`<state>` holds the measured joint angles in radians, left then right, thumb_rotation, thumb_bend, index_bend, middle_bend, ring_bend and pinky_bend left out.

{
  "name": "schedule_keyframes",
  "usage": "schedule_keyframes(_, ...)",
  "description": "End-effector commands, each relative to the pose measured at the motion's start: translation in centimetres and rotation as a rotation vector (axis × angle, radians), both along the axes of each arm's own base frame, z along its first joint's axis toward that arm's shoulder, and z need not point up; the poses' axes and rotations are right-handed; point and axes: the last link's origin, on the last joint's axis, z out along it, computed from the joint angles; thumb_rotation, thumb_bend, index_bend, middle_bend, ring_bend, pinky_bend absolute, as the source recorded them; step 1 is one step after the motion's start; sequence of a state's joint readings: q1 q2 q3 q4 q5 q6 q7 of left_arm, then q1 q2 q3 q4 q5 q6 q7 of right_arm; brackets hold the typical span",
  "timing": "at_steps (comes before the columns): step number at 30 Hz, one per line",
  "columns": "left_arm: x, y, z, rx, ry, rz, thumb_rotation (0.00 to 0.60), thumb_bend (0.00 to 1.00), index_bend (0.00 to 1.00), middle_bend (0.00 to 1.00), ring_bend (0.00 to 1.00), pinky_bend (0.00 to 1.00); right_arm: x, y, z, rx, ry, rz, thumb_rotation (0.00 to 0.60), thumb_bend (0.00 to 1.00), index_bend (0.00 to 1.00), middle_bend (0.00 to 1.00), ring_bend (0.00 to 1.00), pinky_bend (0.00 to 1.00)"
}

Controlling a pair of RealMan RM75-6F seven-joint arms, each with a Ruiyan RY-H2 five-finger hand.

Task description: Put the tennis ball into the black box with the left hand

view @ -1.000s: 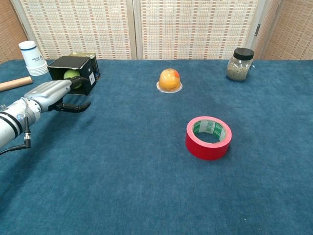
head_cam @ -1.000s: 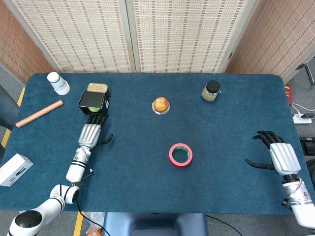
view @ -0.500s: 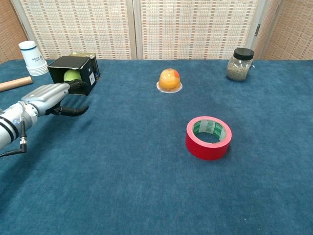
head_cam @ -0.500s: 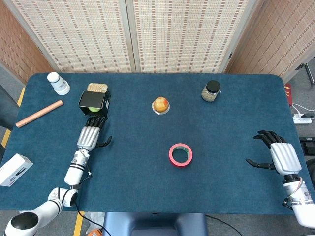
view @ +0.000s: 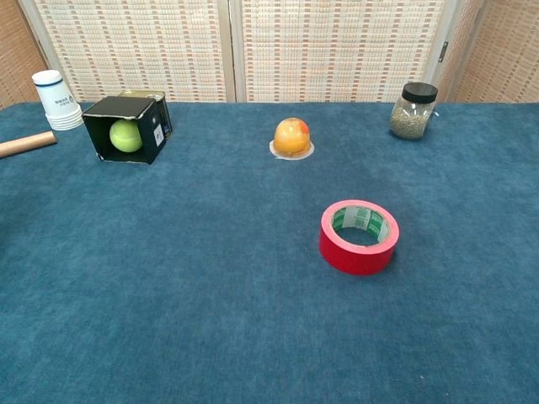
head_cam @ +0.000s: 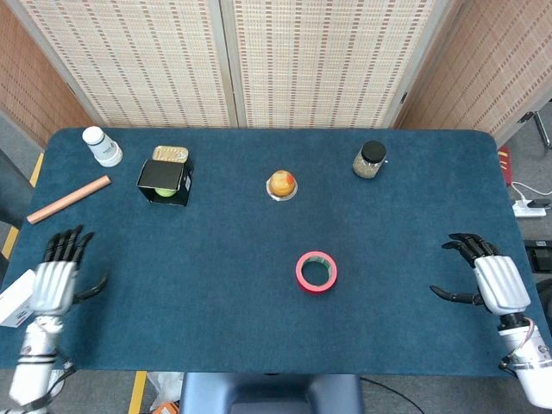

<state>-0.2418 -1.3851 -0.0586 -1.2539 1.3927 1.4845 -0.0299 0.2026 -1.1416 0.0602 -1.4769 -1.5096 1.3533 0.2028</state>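
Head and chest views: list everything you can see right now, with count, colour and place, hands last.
Felt-covered table: one, dark blue, under everything.
Open-fronted black box: one, black, far left.
Tennis ball: one, yellow-green, inside the box.
Metal tin: one, gold, behind the box.
Stack of paper cups: one, white, far left corner.
Wooden rod: one, tan, left edge.
Cardboard carton: one, white, near left edge.
Fruit on small dish: one, orange, centre back.
Lidded glass jar: one, black lid, right back.
Roll of tape: one, red, centre right.
Left hand: fingers apart, empty, near left edge.
Right hand: fingers apart, empty, near right edge.
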Motion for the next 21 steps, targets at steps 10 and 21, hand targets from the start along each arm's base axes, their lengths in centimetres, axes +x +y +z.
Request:
schedule_keyframes(10,-5.7,-9.9,4.9,0.028,-0.071,0.022,0.145,0.34,0.2,0.1,0.0,0.07,0.5,0.7,-1.0,0.027,0.025,0.018,0.528,0.0,0.31,0.19,0.16,0.26)
schedule_keyframes(21,-6.0,-9.2,4.2,-0.001,-0.097,0.029,0.146,0.35,0.2,0.11,0.0,0.05,0.3,0.7,-0.7,0.019,0.02,0.014,0.527,0.0,0.31,0.19,0.16,0.26)
